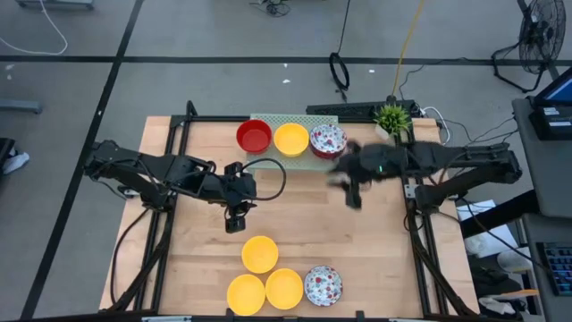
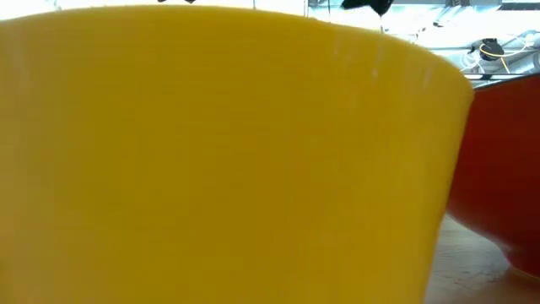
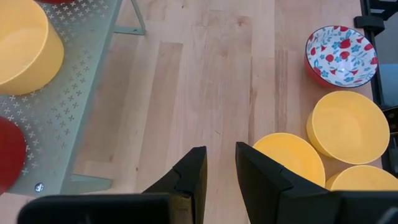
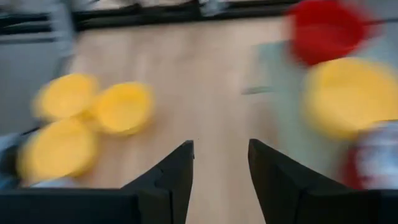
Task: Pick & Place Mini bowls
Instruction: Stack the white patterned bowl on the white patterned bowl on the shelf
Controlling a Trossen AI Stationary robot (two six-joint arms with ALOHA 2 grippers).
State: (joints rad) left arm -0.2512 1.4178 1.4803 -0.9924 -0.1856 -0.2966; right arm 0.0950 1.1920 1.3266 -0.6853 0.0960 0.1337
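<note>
I logged three bowls on the pale green rack [image 1: 268, 119] at the table's far edge: red bowl [image 1: 254, 136], yellow bowl [image 1: 290, 139], floral bowl [image 1: 327, 140]; four sat at the near edge, three yellow and one floral [image 1: 323, 284]. Left gripper [image 1: 236, 217] hovered mid-table, empty, fingers slightly apart; the nearest yellow bowl [image 1: 259, 253] lay just toward the near edge from it, so I judged the left arm closer. Right gripper [image 1: 353, 195] hung empty, jaws parted, beside the rack.

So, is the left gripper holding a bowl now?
No, the left gripper has open, empty jaws over bare table.
</note>
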